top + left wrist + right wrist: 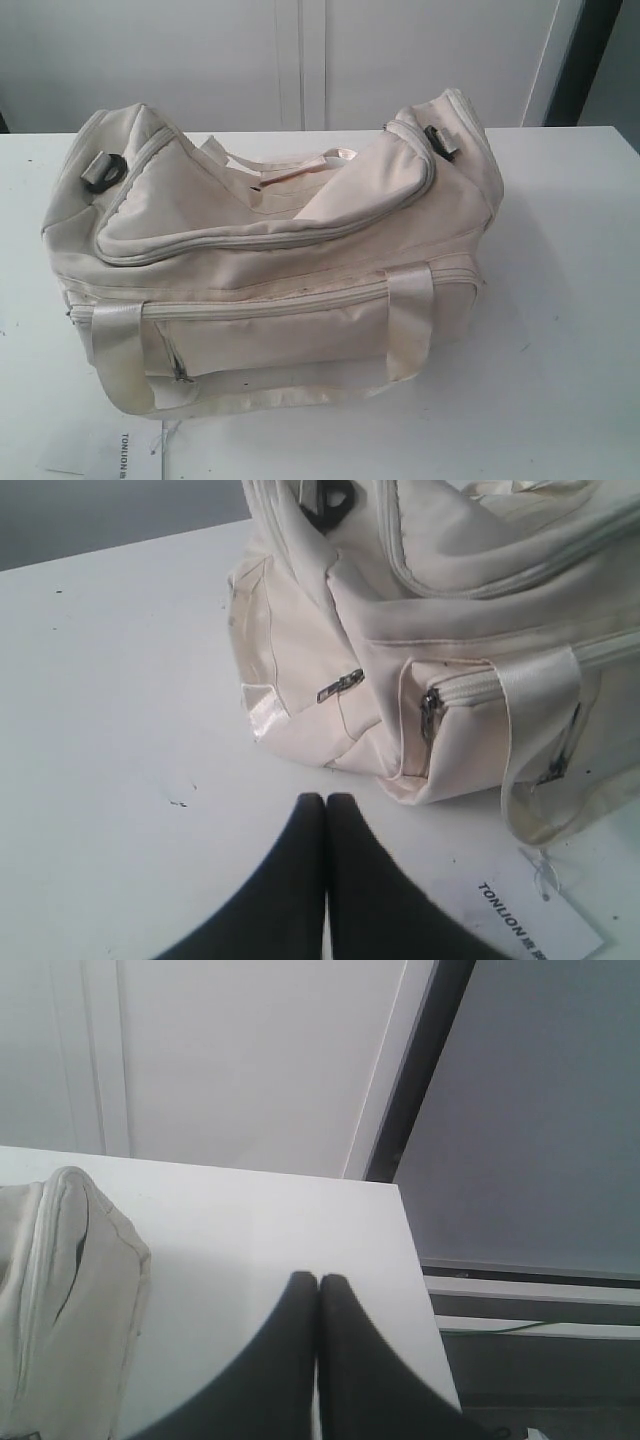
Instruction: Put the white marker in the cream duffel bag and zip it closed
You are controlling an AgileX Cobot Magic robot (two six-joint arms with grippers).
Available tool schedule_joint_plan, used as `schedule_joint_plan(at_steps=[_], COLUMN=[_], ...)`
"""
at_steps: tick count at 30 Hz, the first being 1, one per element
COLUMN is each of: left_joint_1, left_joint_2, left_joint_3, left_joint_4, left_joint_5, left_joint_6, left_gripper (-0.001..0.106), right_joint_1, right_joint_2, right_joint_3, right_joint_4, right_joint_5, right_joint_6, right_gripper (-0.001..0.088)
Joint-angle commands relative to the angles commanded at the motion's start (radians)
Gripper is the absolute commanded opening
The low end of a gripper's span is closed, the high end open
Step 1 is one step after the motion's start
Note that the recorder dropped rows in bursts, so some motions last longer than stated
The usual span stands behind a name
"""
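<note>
The bag (280, 260) sits central on the worktop (570, 360), top sagging, with bare surface widest on its right. The left pincer (326, 802), tips pressed together and empty, hovers off the bag's front left corner beside a paper tag (530, 925). The right pincer (318, 1282), likewise closed on nothing, is near the worktop's right edge, clear of the bag.

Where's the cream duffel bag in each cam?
Exterior: cream duffel bag fills the middle of the white table.
Left wrist: its end and front pocket, beyond the left gripper.
Right wrist: one end only, beside the right gripper.
Shared landmark: the white table.
</note>
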State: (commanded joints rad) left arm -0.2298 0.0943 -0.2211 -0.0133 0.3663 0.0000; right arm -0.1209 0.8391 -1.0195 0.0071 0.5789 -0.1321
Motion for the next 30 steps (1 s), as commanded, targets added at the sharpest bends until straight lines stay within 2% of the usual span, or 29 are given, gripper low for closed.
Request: schedule_joint_plan(at_steps=[13,30], left_joint_1=[0.0,0.0], left_joint_2=[-0.094,-0.094], left_joint_3=[0.108,0.191], left_joint_4=[0.0,0.0], left_joint_5=[0.0,-0.008], left_joint_6=[0.0,0.0], left_gripper=[0.0,0.0], right_joint_1=[0.0,0.0], right_joint_2=[0.0,0.0], right_joint_3=[0.0,0.0], right_joint_4=[0.0,0.002], right_joint_5=[0.0,0.0], right_joint_6=[0.0,0.0], right_gripper=[0.0,0.0])
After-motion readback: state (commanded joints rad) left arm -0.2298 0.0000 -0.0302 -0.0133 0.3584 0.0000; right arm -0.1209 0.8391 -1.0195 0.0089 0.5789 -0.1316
